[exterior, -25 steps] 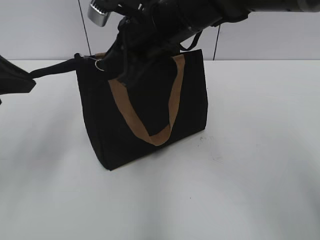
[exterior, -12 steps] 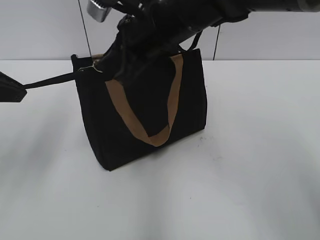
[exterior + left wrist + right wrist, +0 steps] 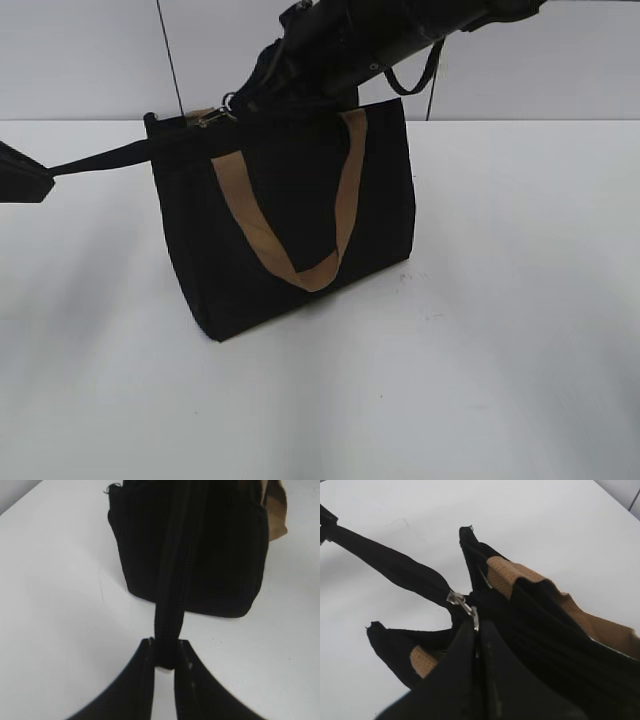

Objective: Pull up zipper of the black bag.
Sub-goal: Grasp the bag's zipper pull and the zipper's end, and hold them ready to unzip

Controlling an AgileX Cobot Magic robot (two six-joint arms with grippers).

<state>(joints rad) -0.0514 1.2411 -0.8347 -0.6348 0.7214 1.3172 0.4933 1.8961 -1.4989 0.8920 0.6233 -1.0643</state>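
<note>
Boxy black fabric tote bag (image 3: 285,235): stands upright on the white table (image 3: 500,350), one corner facing the exterior camera, a tan webbing loop handle (image 3: 290,225) hanging flat down its front. Black zip track with small silvery metal pull and ring (image 3: 462,607): at the bag's top left end; its black tail strip (image 3: 100,158) stretches taut leftward off the bag.

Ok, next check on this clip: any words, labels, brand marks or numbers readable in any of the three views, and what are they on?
None can be read in any view.
Black bag: plain fabric, no print or tag visible.
Tan handles: bare webbing, no lettering.
Zipper pull: silvery metal, too small to show any mark.
Left gripper and right gripper: dark fingers, no markings seen.
</note>
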